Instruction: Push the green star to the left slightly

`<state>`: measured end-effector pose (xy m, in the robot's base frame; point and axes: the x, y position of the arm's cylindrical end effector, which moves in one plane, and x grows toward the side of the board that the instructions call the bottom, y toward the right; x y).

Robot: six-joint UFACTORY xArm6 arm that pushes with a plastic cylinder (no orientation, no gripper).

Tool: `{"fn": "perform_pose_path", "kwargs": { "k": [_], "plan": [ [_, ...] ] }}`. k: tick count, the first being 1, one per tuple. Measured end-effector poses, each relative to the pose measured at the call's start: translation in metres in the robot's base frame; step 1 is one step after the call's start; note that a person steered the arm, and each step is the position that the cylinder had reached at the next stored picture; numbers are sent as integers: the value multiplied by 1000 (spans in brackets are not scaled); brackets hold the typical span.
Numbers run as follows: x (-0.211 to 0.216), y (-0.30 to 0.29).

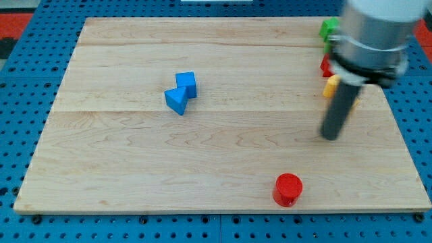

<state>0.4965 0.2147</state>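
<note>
my tip (330, 137) rests on the board (135, 169); there's no claw, only a rod. the green block (329, 28), shape unclear, sits top right, half hidden, well above my tip.

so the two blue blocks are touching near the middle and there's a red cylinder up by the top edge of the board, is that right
Not quite. The red cylinder sits near the bottom edge of the board, not the top, as the camera view shows. The two blue blocks do touch, a little left of the middle.
</note>
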Motion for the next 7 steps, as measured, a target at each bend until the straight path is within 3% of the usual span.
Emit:
{"fn": "perform_pose_path", "kwargs": {
  "k": [1, 2, 4, 7],
  "plan": [
    [-11, 104],
    [-31, 131],
    [-49, 131],
    [-142, 128]
  ]
}}
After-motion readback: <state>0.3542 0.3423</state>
